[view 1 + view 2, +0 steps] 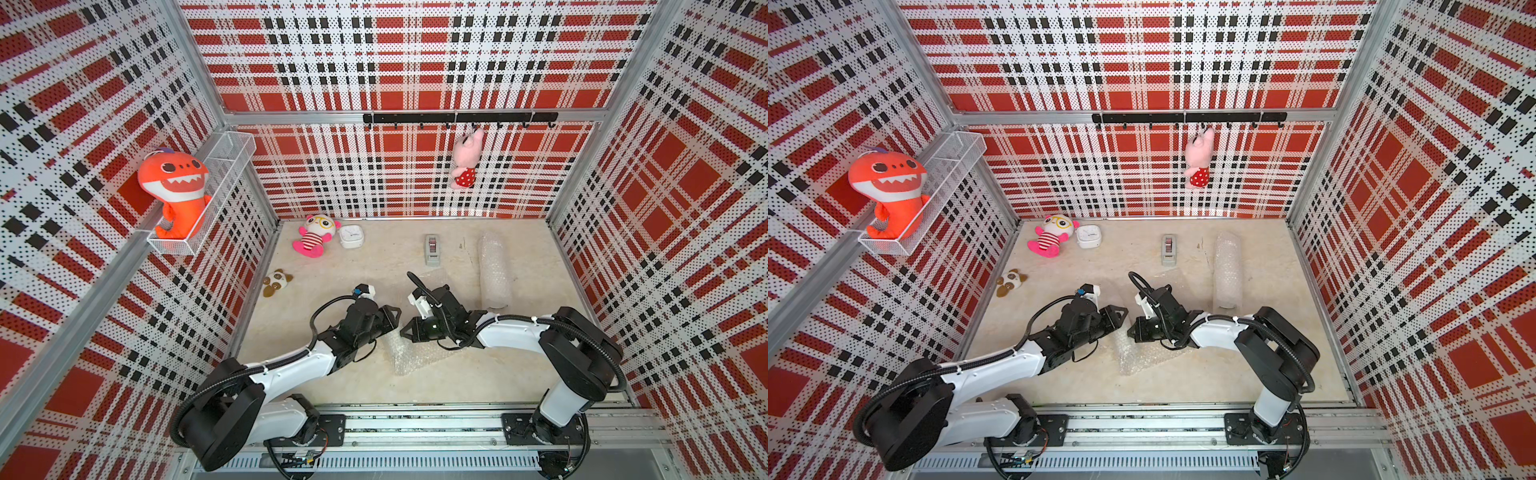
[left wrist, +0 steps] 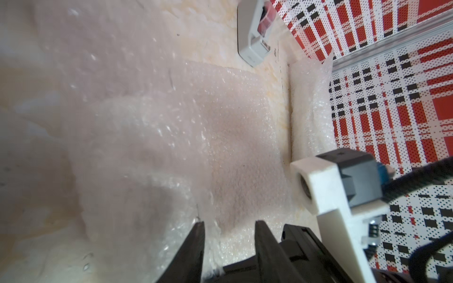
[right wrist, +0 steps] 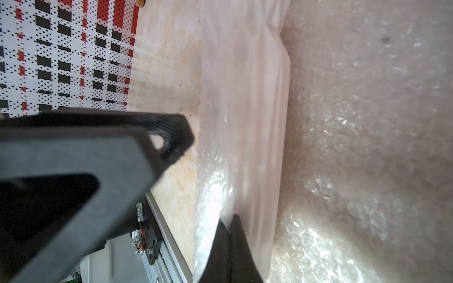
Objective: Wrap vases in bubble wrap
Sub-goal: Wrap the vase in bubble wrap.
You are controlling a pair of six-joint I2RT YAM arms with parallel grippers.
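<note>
right gripper [image 3: 229, 225] jaws pinched together on an edge of bubble wrap [image 3: 210, 191] draped over a ribbed white vase [image 3: 259, 110], left gripper [image 2: 230, 223] jaws apart just beside, while a rolled bundle [image 1: 494, 270] lies well apart, suggesting one vase finished, the second only part-wrapped.

R gripper [image 3: 229, 226] pinching bubble wrap [image 3: 355, 122] edge by white vase [image 3: 259, 103].

Readable text: I can make out none.
Tape dispenser [image 2: 252, 46]: faint mark on its end, too blurred for me.
</note>
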